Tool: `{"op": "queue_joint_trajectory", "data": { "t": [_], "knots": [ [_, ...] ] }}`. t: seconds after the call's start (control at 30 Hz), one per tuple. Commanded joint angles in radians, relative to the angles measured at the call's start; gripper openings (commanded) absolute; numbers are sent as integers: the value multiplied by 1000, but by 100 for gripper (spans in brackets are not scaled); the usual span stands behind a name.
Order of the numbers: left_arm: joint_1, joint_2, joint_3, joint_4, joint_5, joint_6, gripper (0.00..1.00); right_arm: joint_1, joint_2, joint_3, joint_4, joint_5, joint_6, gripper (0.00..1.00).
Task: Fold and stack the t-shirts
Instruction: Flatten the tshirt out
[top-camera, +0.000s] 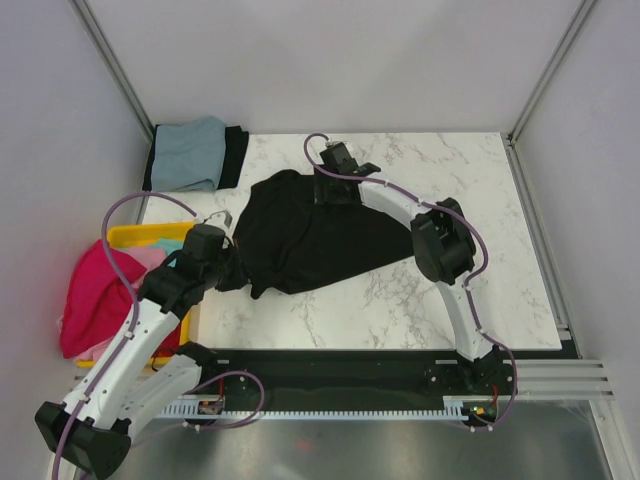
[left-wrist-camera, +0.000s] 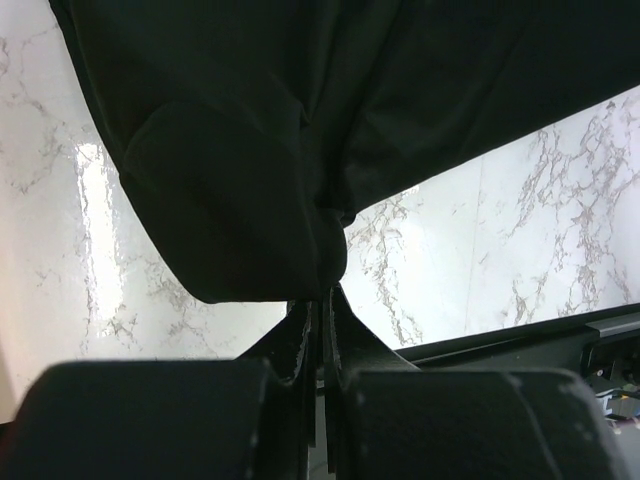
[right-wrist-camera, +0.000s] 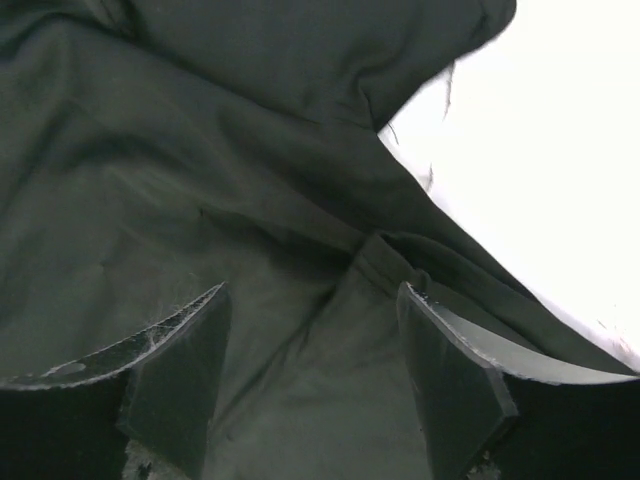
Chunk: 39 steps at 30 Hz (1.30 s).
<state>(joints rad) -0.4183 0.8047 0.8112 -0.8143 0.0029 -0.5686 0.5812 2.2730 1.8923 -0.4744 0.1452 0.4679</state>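
From above, a black shirt (top-camera: 310, 235) is seen lying crumpled on the middle of the marble table (top-camera: 440, 300). At the far left corner a folded grey-blue shirt (top-camera: 190, 152) is laid on a second black shirt (top-camera: 236, 155). A yellow bin (top-camera: 135, 237) is set at the left edge, with a magenta shirt (top-camera: 95, 300) heaped over its left side and a pink shirt (top-camera: 150, 258) just beside that. In the left wrist view, the left fingers (left-wrist-camera: 300, 335) are pressed together on a pinch of the black shirt (left-wrist-camera: 250, 150), with the table (left-wrist-camera: 500, 230) seen behind. In the right wrist view, the right fingers (right-wrist-camera: 185, 365) are held apart over the black shirt (right-wrist-camera: 200, 200), cloth showing between them; whether it is touched cannot be told.
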Motion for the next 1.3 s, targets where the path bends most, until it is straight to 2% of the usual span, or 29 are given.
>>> {"op": "queue_joint_trajectory", "data": {
  "t": [0.0, 0.23, 0.33, 0.43, 0.67, 0.7, 0.77, 0.8, 0.9, 0.97, 1.13, 1.27],
  "knots": [
    [1, -7, -6, 30, 0, 19, 2, -6, 54, 99, -66, 80, -28, 73],
    [1, -4, -7, 41, 6, 21, 2, -1, 149, 228, -153, 172, -48, 67],
    [1, -6, -7, 41, 8, 22, 2, 0, 146, 220, -156, 177, -48, 63],
    [1, -7, -9, 44, 6, 21, 2, 2, 143, 206, -155, 185, -45, 52],
    [1, 1, -12, 52, 6, 19, 2, 16, 122, 197, -150, 209, -43, 48],
    [1, 1, -12, 53, 5, 19, 2, 17, 114, 197, -151, 212, -46, 43],
    [1, -2, -12, 53, 5, 18, 2, 19, 105, 194, -151, 221, -49, 42],
    [1, -2, -14, 53, 3, 18, 2, 20, 96, 192, -151, 229, -52, 38],
    [1, -4, -14, 55, 2, 18, 2, 22, 92, 186, -151, 229, -55, 21],
    [1, -4, -14, 53, 0, 16, 2, 20, 92, 179, -150, 228, -54, 17],
    [0, -4, -14, 53, 0, 18, 2, 23, 77, 156, -155, 240, -49, 15],
    [1, -28, -9, 49, 0, 19, 2, 25, 30, 159, -179, 248, -60, 1]
  ]
}}
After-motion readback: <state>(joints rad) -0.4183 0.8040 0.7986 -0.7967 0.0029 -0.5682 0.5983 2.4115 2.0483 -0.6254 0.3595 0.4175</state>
